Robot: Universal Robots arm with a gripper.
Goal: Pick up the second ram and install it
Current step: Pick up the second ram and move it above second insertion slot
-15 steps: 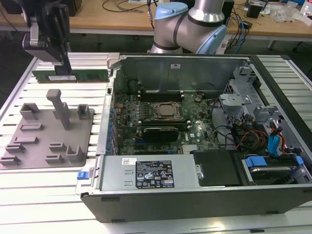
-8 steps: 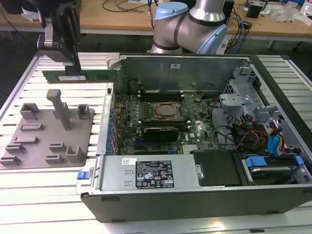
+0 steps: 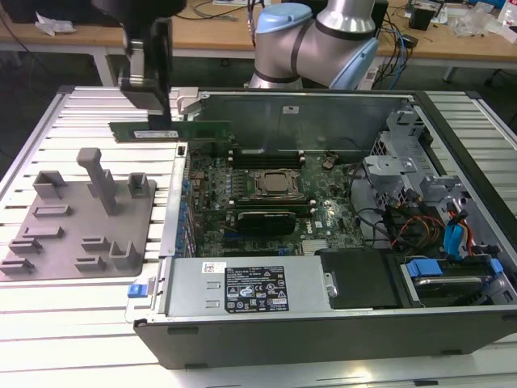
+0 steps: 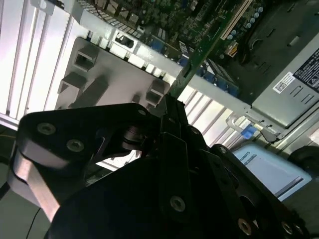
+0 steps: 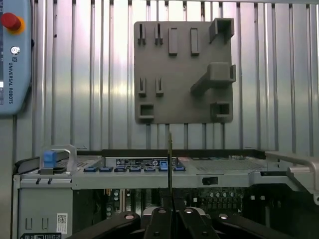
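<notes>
second ram (image 3: 194, 129) (thin green stick) held level in fingers (image 5: 158, 224).
</notes>
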